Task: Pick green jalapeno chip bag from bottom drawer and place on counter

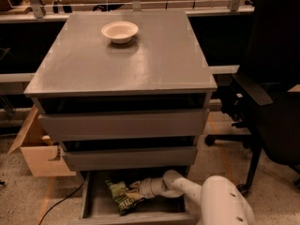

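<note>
The bottom drawer (pixel 96 209) is pulled open below the two slimmer grey drawers. Inside it lies the green jalapeno chip bag (pixel 118 197), crumpled, towards the drawer's left middle. My white arm reaches in from the lower right, and the gripper (pixel 138 188) sits at the bag's right end, touching it. The bag's right edge is hidden behind the gripper. The counter (pixel 126 55) is the flat grey top of the cabinet, high above the drawer.
A white bowl (pixel 119 31) stands at the back of the counter. An open cardboard box (pixel 40 149) sits on the floor left of the cabinet, with a black cable beside it. A black office chair (pixel 267 102) stands close on the right.
</note>
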`<state>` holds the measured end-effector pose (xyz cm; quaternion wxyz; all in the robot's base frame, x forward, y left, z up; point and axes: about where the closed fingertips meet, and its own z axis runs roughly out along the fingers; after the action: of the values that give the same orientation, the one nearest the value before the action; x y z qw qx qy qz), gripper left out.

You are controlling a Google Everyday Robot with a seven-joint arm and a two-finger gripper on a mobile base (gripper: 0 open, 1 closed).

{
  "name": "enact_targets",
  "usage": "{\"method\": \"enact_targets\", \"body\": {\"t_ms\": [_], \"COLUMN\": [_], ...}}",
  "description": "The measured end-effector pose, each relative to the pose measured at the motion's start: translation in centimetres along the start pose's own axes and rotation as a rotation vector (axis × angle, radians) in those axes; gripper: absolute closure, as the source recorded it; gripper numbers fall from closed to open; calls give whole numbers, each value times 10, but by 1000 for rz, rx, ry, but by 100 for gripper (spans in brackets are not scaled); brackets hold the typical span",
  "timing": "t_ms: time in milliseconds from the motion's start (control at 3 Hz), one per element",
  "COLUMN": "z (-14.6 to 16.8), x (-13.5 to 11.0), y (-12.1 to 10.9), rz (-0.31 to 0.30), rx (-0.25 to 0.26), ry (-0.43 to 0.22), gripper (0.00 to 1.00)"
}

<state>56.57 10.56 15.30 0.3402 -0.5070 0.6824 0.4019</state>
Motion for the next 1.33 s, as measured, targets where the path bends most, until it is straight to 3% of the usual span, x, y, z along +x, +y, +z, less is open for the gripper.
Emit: {"method": "enact_targets", "body": {"t_ms": [333,667,1000,1333], "z": [-28,-72,-136,-138], "x": [-11,-23,-49,-50], "y": [16,30,46,48], "rz": [-18,-41,-96,-99], "rx": [-18,-27,-43,-49], "ry": [-40,-74,-104,-107], "gripper": [100,100,100,100]}}
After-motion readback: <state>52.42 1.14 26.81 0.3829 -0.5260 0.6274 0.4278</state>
